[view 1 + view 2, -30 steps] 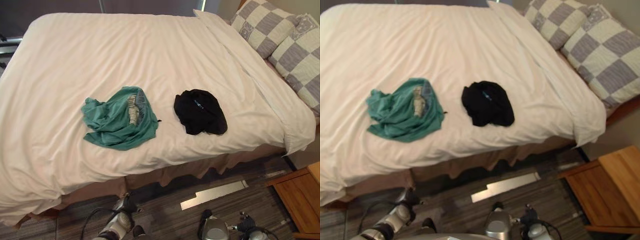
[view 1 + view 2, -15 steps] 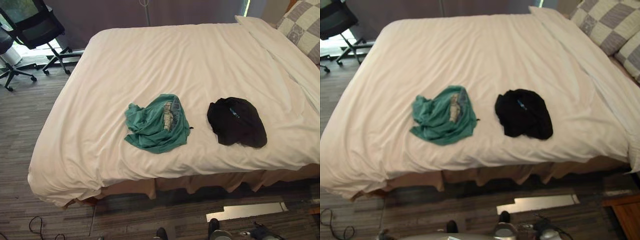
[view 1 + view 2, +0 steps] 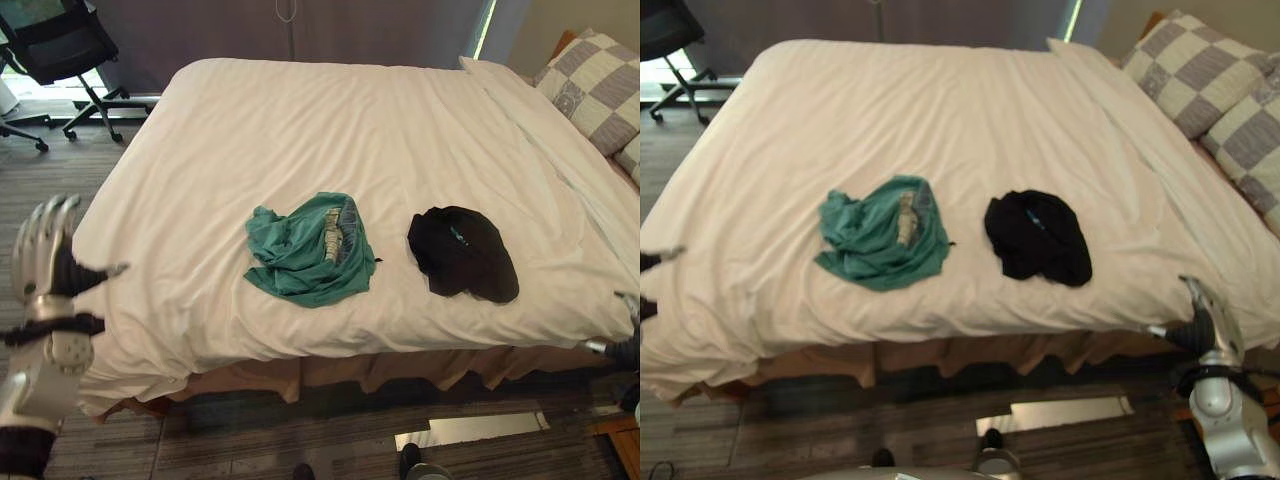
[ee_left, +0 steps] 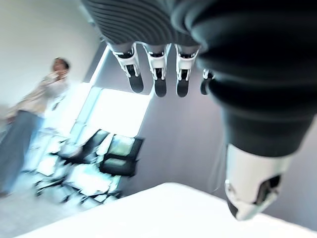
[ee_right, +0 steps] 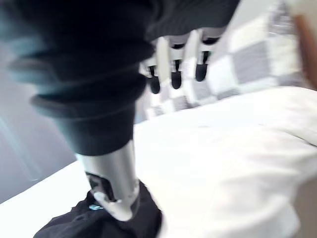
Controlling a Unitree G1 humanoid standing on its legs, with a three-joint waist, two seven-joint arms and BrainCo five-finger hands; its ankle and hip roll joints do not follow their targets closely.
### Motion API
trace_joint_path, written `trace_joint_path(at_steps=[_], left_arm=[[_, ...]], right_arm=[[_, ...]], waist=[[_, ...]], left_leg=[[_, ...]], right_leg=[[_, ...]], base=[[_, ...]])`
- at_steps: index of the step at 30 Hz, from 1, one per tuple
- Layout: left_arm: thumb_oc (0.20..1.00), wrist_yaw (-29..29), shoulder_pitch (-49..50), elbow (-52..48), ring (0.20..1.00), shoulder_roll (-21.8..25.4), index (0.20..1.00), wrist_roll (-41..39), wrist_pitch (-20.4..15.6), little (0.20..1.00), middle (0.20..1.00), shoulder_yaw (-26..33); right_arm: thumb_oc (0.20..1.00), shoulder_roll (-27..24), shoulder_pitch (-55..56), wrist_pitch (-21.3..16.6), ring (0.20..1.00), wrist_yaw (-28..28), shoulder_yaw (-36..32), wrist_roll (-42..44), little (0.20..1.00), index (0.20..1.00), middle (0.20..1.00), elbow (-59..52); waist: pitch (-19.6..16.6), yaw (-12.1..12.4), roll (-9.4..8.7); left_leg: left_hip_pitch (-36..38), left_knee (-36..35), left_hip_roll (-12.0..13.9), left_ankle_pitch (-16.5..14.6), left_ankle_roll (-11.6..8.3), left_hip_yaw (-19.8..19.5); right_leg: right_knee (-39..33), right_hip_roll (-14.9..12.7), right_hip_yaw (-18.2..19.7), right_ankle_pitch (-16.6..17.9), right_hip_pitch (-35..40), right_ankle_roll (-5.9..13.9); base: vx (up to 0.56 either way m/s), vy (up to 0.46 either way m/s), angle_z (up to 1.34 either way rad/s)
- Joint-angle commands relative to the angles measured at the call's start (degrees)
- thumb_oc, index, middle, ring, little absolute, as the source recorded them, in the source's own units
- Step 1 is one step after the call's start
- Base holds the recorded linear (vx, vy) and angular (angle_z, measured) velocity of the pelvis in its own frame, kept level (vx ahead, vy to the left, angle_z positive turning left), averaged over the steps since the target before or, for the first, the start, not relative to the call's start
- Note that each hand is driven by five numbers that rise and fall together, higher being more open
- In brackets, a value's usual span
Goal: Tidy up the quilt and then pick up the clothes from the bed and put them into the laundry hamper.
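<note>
Both of my hands had risen into view since half a second earlier: my left hand [image 3: 45,262] stood raised by the bed's near left corner, fingers [image 4: 157,74] straight and apart, holding nothing; my right hand [image 3: 1203,318] hung at the near right edge, fingers [image 5: 173,67] straight, empty. On the white quilt [image 3: 300,130] lay the green garment [image 3: 305,250] and, beside it but apart, the black garment [image 3: 462,254]. Checked pillows [image 3: 1200,75] sat at the head; an office chair [image 3: 60,40] stood beyond the far left corner, and a person [image 4: 29,119] showed past it.
</note>
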Motion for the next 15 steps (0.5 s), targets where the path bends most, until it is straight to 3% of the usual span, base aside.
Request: trace_joint_path(at_steps=[1,3,5,7,11,15], left_arm=[[1.0,0.15,-8.01,2.06,1.0,-1.76,1.0,4.58,-1.42,1.0,1.0,-6.54],[1.0,-1.13,-15.86,1.94,1.0,-3.97,1.0,7.93,-0.1,1.0,1.0,-14.46],[1.0,-1.36,-18.66,2.87,1.0,-4.8,1.0,9.06,0.55,1.0,1.0,-17.08],[1.0,-2.32,-26.83,7.51,1.0,-8.26,1.0,11.72,2.96,1.0,1.0,-23.5],[1.0,-2.71,-32.96,13.46,1.0,-10.37,1.0,13.38,4.44,1.0,1.0,-27.49],[1.0,-3.47,-39.63,26.38,1.0,-15.26,1.0,15.43,7.13,1.0,1.0,-32.52]], right_arm=[[1.0,-3.34,-10.07,-2.2,1.0,0.18,5.29,-4.51,1.0,1.0,1.0,-0.29],[1.0,-3.58,-16.12,-2.25,1.0,0.92,10.92,-5.52,1.0,1.0,1.0,-3.2],[1.0,-3.13,-17.86,-2.18,1.0,1.0,12.53,-5.65,1.0,1.0,1.0,-3.68],[1.0,-1.39,-22.13,-2.14,1.0,1.58,17.17,-5.96,1.0,1.0,1.0,-5.53],[1.0,-0.23,-23.89,-2.31,1.0,1.77,19.16,-5.79,1.0,1.0,1.0,-6.83],[1.0,0.76,-24.1,-2.58,1.0,1.57,20.96,-5.75,1.0,1.0,1.0,-8.0]], waist=[[1.73,-0.05,0.75],[2.73,-0.93,0.74],[3.17,-1.19,0.75],[4.97,-2.27,0.71],[6.56,-3.1,0.65],[8.65,-4.15,0.17]], left_leg=[[1.8,1.12,8.25,-0.73,-6.94,6.96],[1.51,1.26,8.19,-0.77,-6.74,7.77],[1.26,1.34,8.2,-0.76,-6.68,8.16],[-0.39,1.88,8.38,-0.37,-6.61,9.47],[-2.72,2.49,8.6,0.2,-6.66,10.08],[-4.66,2.99,8.92,0.9,-6.74,10.54]], right_leg=[[4.59,-4.81,0.74,-6.16,-3.22,6.49],[4.55,-4.69,1.98,-5.64,-4.93,6.61],[4.6,-4.65,2.54,-5.41,-5.76,6.67],[4.91,-4.46,4.08,-4.61,-8.84,6.76],[5.39,-4.23,5.17,-4.05,-11.94,6.77],[5.78,-4.21,5.8,-3.66,-14.13,6.68]], base=[[0.0,0.0,0.0],[-0.05,0.007,-0.06],[-0.06,0.012,-0.16],[-0.15,0.027,-0.21],[-0.12,0.012,-0.3],[-0.09,0.004,-0.13]])
